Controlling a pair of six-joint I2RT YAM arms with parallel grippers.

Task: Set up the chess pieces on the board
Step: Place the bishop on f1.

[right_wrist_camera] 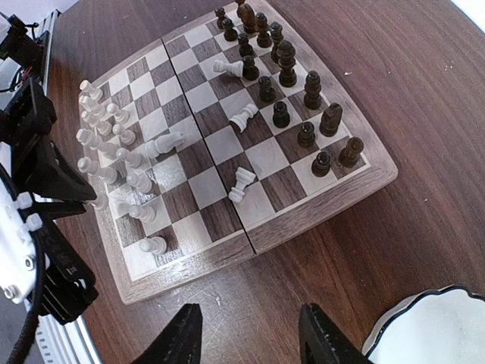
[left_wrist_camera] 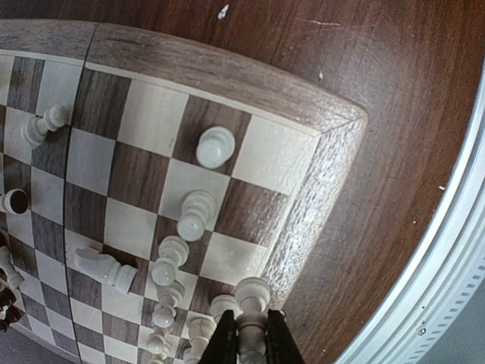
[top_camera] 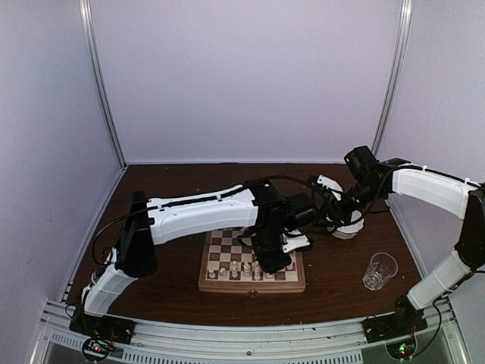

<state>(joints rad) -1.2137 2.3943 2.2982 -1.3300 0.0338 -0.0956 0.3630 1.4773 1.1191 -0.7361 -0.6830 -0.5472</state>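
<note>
You held the left arm stretched over the square wooden chessboard (top_camera: 252,285), with the left gripper (left_wrist_camera: 252,337) pointing down and pinching a cream-white turned chess piece (left_wrist_camera: 252,296) at its edge row. The right gripper (right_wrist_camera: 250,334) hung beside the board, partly open.

We find the overhead view softly and evenly lit: the pale lilac walls (top_camera: 250,76) read bright, the dark brown wooden table (top_camera: 167,189) dim, and the picture is grainy. The figures on the square wooden chessboard with light and dark checks (top_camera: 252,285) are therefore mere smudges, while the clear plastic cup (top_camera: 380,271) catches small glints. Our left wrist view bows straight lines strongly toward its edges. A pale sheen lies on the board's corner, and the cream-white turned chess piece (left_wrist_camera: 252,299) between the black fingers of the left gripper (left_wrist_camera: 252,326) is blurred by nearness. Our right wrist view is sharpest, with faint soft shadows beside the pieces, though the right gripper (right_wrist_camera: 248,312) is out of focus and the white scalloped bowl (right_wrist_camera: 436,326) is blown out.
</note>
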